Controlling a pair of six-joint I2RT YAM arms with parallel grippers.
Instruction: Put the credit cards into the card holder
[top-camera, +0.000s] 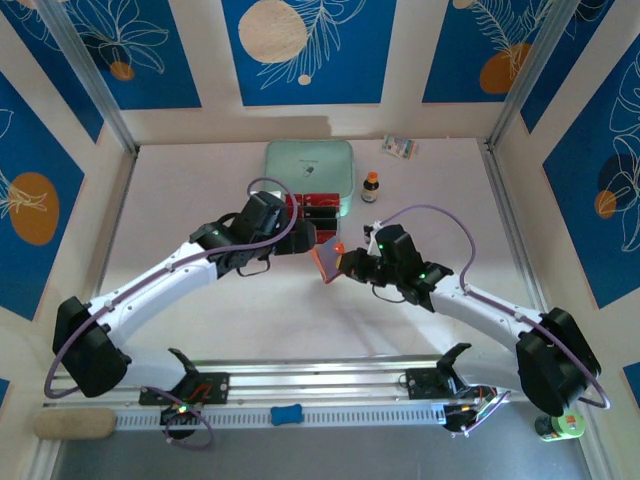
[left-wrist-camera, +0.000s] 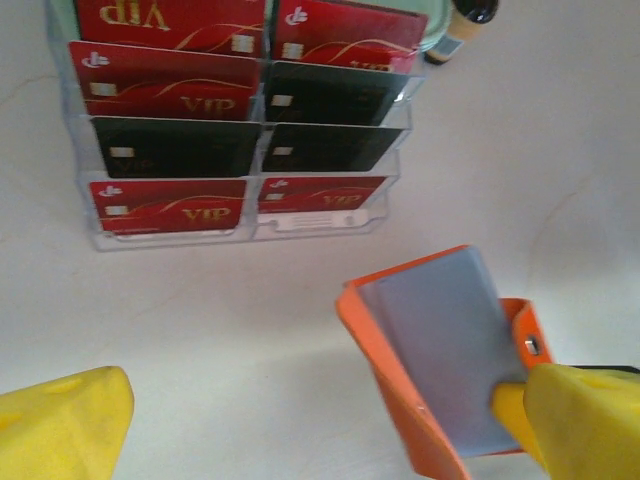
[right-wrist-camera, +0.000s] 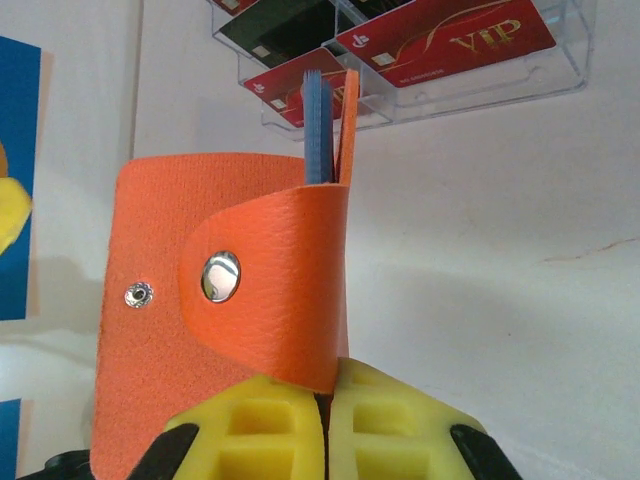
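Observation:
Several red and black credit cards (top-camera: 312, 212) (left-wrist-camera: 170, 145) (right-wrist-camera: 450, 40) sit in the slots of a clear plastic rack (left-wrist-camera: 240, 232) on the table. The orange card holder (top-camera: 328, 262) (left-wrist-camera: 440, 350) (right-wrist-camera: 230, 250) is held upright off the table, its flaps spread and its greyish pockets (right-wrist-camera: 318, 120) facing the rack. My right gripper (top-camera: 345, 265) (right-wrist-camera: 327, 385) is shut on the holder's lower edge. My left gripper (top-camera: 305, 238) (left-wrist-camera: 320, 430) hangs wide open to the left of the holder, nothing between its fingers; the holder's corner sits by its right finger (left-wrist-camera: 590, 420).
A mint-green pouch (top-camera: 308, 165) lies behind the rack. A small brown bottle (top-camera: 371, 186) (left-wrist-camera: 462, 20) and a small box (top-camera: 401, 147) stand to its right. A green bottle (top-camera: 558, 427) stands by the right arm's base.

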